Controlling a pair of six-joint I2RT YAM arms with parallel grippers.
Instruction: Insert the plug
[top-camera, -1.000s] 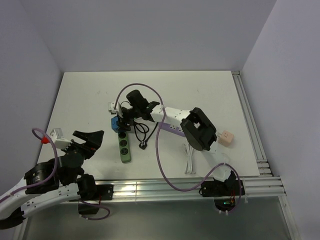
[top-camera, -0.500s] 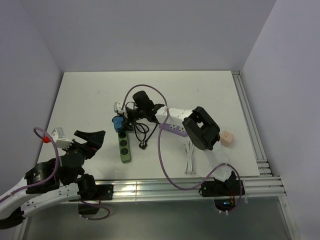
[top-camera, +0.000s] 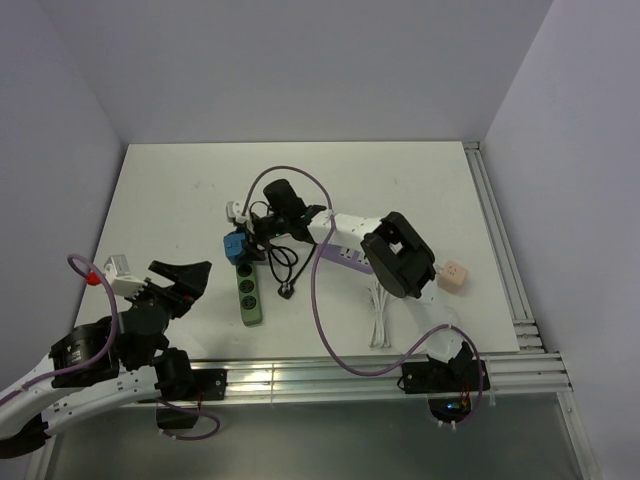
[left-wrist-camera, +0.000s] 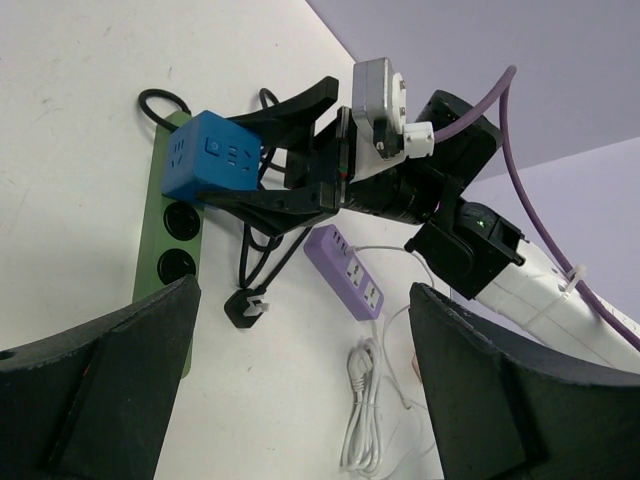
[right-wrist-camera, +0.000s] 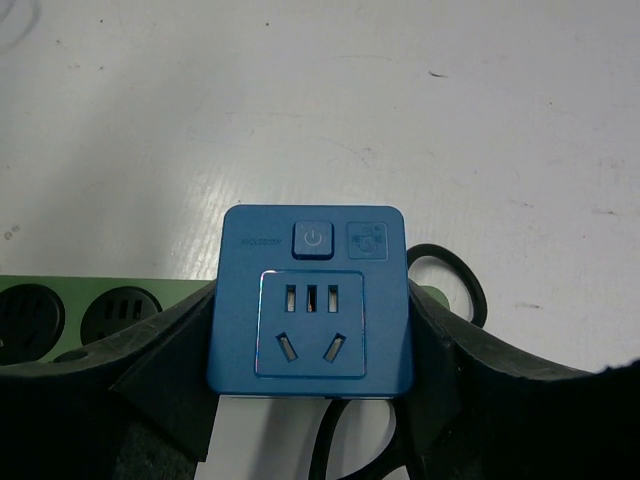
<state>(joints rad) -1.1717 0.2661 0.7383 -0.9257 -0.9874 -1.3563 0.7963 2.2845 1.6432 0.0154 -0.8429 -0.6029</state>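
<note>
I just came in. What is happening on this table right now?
The right arm's pincer is closed on the small bright blue cube-shaped plug adapter and holds it over the far end of the long green plastic power strip. Whether its pins are in a socket cannot be seen. The left pincer hangs open at the near left, holding nothing.

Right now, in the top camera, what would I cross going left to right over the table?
left gripper → blue plug → loose black plug → white cable bundle → beige cube socket
</note>
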